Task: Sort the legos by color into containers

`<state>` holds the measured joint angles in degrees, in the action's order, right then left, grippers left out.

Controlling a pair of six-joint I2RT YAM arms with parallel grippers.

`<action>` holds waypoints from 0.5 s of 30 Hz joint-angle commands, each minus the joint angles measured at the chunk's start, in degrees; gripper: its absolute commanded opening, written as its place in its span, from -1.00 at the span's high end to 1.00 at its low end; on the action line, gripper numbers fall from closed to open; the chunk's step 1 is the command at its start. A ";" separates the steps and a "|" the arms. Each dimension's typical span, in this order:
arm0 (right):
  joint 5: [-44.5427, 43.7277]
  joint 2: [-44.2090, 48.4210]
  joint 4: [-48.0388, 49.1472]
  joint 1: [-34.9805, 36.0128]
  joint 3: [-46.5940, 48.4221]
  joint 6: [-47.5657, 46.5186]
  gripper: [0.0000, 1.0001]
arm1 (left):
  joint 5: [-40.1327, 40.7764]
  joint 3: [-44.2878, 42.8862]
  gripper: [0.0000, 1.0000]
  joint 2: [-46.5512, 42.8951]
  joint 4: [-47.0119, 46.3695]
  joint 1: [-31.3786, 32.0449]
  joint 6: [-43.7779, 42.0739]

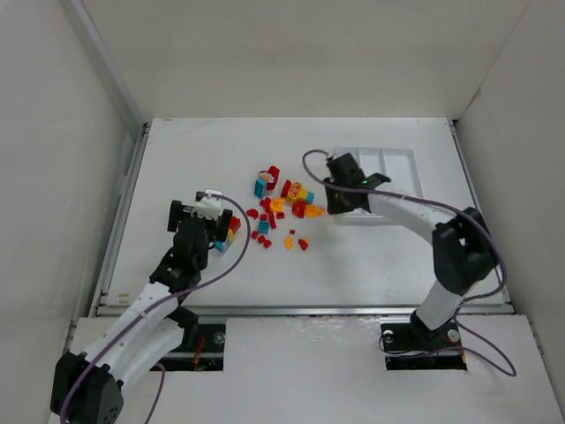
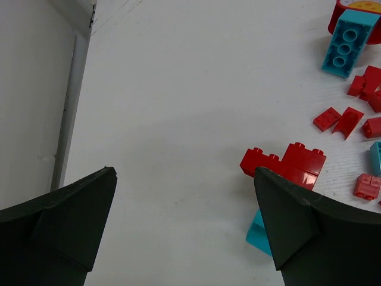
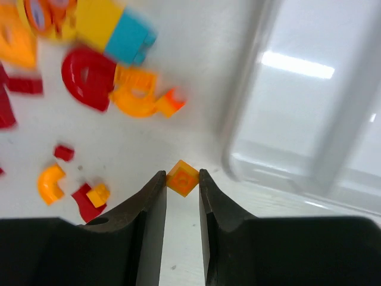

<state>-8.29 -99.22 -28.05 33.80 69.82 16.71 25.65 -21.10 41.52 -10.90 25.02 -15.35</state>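
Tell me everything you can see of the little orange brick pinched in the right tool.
The orange brick is a tiny, glossy plastic square, turned corner-up like a diamond, with a faint round stud on its face. It is pinched at the very tips of the right tool, with a dark finger pressing each side. It shows just short of the white tray and its rounded near corner.

Looking down from high behind the near edge over the whole bench (image 1: 177, 159). Close and low from each wrist, facing the far edge (sharing the scattered bricks (image 2: 297, 161) mid-bench with the overhead).
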 commanded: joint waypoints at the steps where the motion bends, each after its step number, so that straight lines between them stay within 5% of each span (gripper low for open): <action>1: 1.79 8.59 1.95 -7.59 3.57 4.02 1.00 | -0.60 0.45 -1.00 -0.91 -1.58 0.12 -0.64; 9: 0.73 9.31 1.24 -29.12 1.11 7.11 1.00 | -9.72 -3.06 -0.94 2.07 4.99 2.05 -3.70; 15: 3.19 0.62 4.23 -37.58 3.82 7.11 1.00 | -26.93 -7.99 -0.89 5.06 9.06 6.88 -21.35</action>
<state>-7.27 -95.13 -26.09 -3.27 71.29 22.83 10.02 -25.54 46.63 -2.31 30.04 -26.00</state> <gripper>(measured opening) 0.306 0.948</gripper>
